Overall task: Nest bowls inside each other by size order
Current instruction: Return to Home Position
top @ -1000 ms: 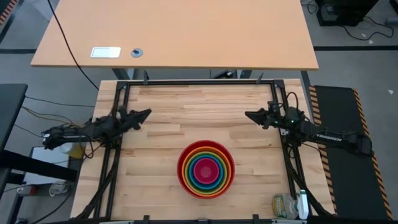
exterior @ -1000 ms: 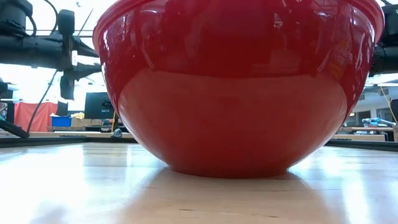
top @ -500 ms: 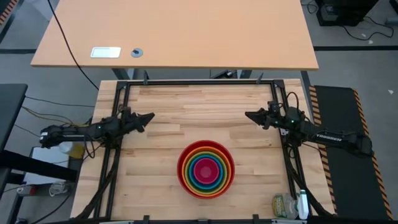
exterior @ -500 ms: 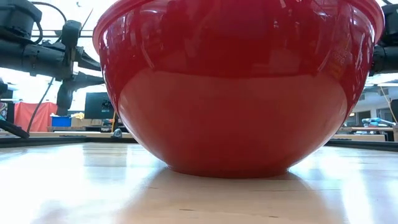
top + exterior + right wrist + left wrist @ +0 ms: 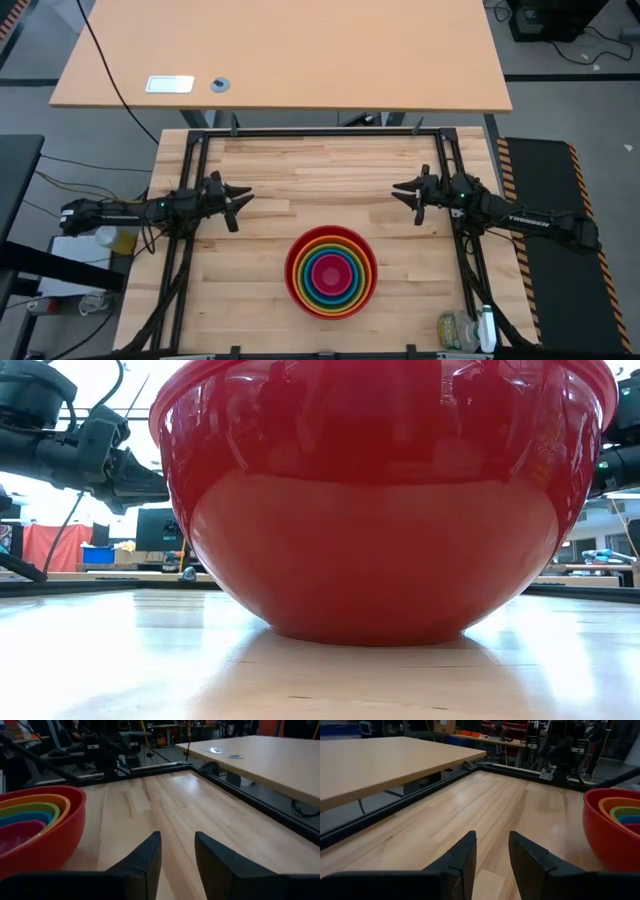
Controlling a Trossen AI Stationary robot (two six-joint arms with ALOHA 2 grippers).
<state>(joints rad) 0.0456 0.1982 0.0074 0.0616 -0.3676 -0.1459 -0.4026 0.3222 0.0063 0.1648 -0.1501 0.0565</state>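
The bowls stand nested on the wooden table, near its front middle. The red bowl is outermost and rests on its base. Orange, green and blue rings follow inward, with the magenta bowl at the centre. My left gripper hovers open and empty to the far left of the stack, pointing toward the table's right; it also shows in its wrist view. My right gripper hovers open and empty to the far right of the stack, pointing left; it also shows in its wrist view.
A black frame rail runs along the table's far edge and down both sides. A tan desk stands beyond it. A bottle and clutter sit at the near right corner. Bare wood lies between the two grippers.
My left gripper has moved a little toward the table's right and near edges and has rolled about its own axis. My right gripper has also rolled about its axis, sinking a little. The bowls have not moved.
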